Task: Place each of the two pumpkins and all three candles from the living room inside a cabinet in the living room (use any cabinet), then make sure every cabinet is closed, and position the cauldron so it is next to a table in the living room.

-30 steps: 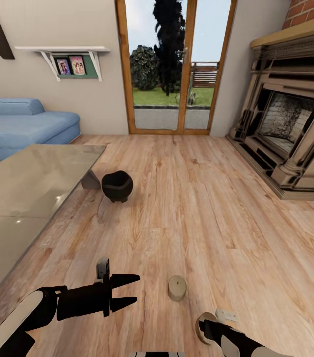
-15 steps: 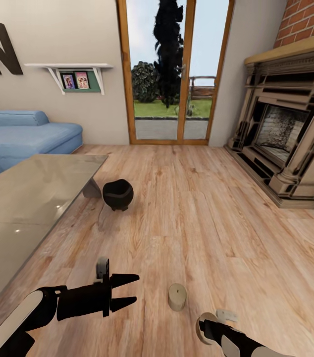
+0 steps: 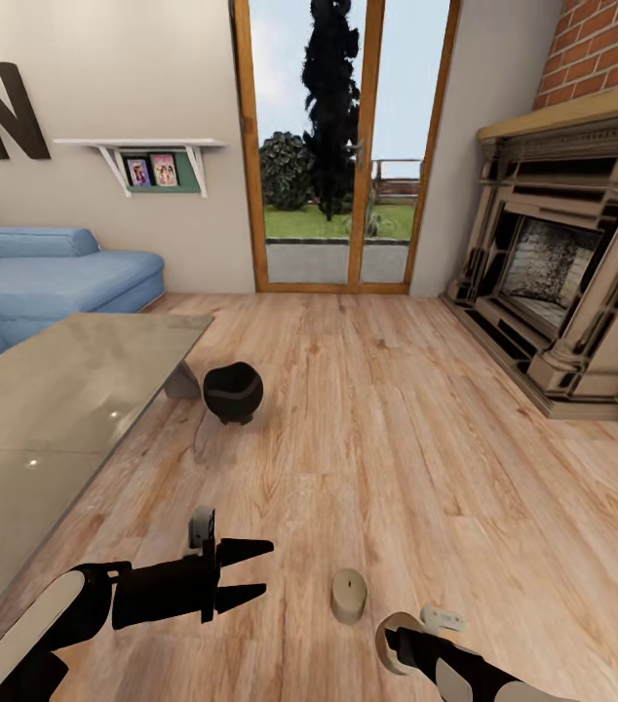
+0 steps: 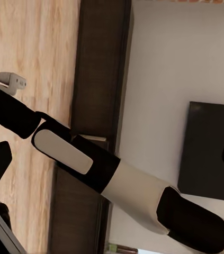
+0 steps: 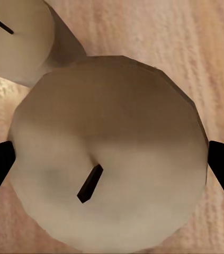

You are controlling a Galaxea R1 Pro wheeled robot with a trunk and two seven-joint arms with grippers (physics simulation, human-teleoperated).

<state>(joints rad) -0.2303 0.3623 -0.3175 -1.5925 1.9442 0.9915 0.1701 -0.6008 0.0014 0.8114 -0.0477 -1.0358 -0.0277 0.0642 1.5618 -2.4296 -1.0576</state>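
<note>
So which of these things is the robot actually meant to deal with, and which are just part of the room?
Part of the job:
- candle standing on the floor
- candle in the right gripper
- black cauldron beside the glass table

Just part of the room:
- dark cabinet
- blue sofa
- brick fireplace
- wall shelf with photos
- garden doors
</note>
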